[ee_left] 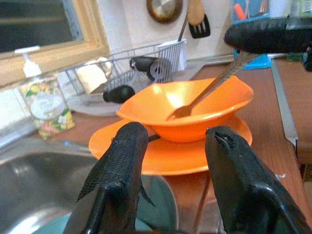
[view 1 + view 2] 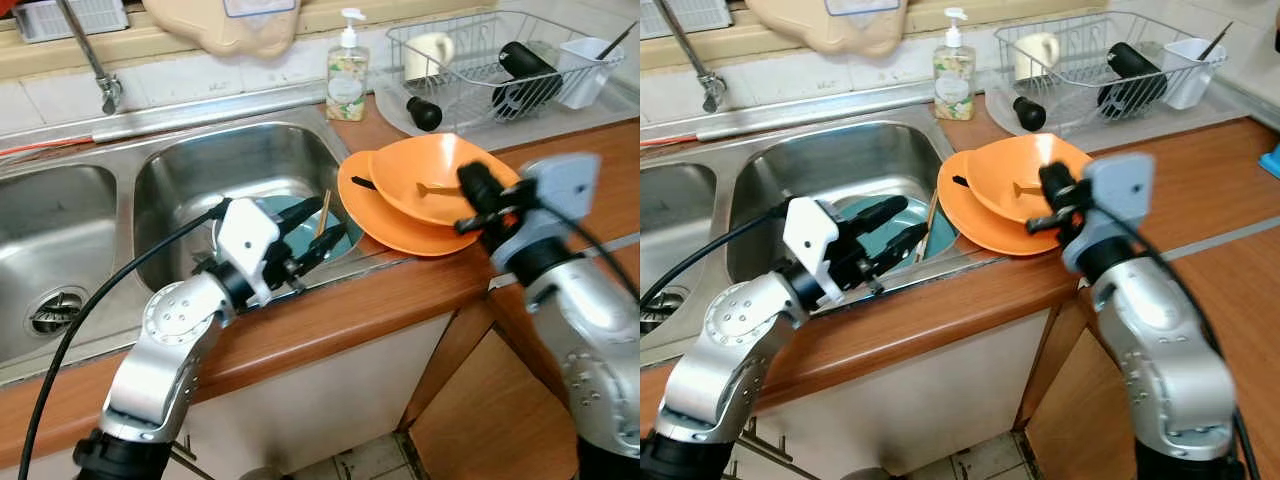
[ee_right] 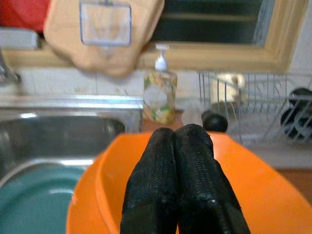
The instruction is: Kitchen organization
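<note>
Now right gripper (image 2: pixel 478 200) pinches fork (image 1: pixel 204 95) (over bowl (image 2: pixel 430 180)).

You're in a home kitchen. Double steel sink (image 2: pixel 240 180) set in a wooden counter (image 2: pixel 330 320), tap (image 2: pixel 95 60) over it, tiled wall behind. Soap pump bottle (image 2: pixel 347 70) by the basin, wire dish rack (image 2: pixel 500 60) with a mug and cups. Orange bowl (image 2: pixel 430 175) on an orange plate (image 2: pixel 380 225). Utensils hang on the far wall, probably a spatula (image 1: pixel 197 19).

Orange bowl (image 2: pixel 430 175) holding fork (image 1: pixel 204 95), stacked on orange plate (image 2: pixel 385 225), counter beside sink.
</note>
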Available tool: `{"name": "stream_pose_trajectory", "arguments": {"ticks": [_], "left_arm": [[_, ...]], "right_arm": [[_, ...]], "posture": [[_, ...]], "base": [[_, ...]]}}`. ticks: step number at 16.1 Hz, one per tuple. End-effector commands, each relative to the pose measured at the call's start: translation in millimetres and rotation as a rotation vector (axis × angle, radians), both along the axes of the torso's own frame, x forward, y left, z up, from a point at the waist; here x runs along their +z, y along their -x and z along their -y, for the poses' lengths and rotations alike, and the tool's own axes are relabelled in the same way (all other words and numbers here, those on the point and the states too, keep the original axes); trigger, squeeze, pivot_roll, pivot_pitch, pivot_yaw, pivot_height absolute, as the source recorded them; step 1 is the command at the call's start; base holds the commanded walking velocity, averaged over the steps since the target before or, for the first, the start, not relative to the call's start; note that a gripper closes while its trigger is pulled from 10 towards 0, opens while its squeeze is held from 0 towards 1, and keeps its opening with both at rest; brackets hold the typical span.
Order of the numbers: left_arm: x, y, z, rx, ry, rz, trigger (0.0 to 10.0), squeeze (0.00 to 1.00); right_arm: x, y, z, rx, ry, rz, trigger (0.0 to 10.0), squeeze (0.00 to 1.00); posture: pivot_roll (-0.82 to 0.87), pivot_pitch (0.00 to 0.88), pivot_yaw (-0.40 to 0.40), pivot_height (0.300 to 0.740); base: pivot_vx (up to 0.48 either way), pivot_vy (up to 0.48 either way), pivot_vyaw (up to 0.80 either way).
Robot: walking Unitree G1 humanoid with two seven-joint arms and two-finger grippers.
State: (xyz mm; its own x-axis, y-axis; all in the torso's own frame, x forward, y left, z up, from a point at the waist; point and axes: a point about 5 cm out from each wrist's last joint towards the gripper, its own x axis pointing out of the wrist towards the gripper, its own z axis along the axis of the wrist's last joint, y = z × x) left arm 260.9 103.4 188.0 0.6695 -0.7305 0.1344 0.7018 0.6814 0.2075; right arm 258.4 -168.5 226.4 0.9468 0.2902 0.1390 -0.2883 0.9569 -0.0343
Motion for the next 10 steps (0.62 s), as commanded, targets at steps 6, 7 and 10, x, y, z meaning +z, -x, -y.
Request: {"name": "stream_pose_trajectory", "arguments": {"ticks": [6,7,10], "left_arm": [[3,-4.2,5.3,0.001,-0.058,0.057,10.0,0.00],[2,-3.4,5.6,0.001,-0.059,0.057,10.0,0.00],[-4,-1.7,6.8,-0.002,-0.060,0.031,10.0,0.00]], "right_arm": [[9,5.0,6.9,0.114,-0.130,0.023,0.0,0.00],[3,5.6,5.6,0.113,-0.072,-0.013,4.1,0.00],[-14,5.7,9.7,0.072,0.056,-0.088,10.0,0.00]], "posture": [[-0.04,0.000,0.068,0.740],[-0.04,0.000,0.068,0.740],[-0.04,0.000,0.068,0.740]], "base": [[0.000,0.000,0.00],[0.000,0.000,0.00],[0.000,0.000,0.00]]}}
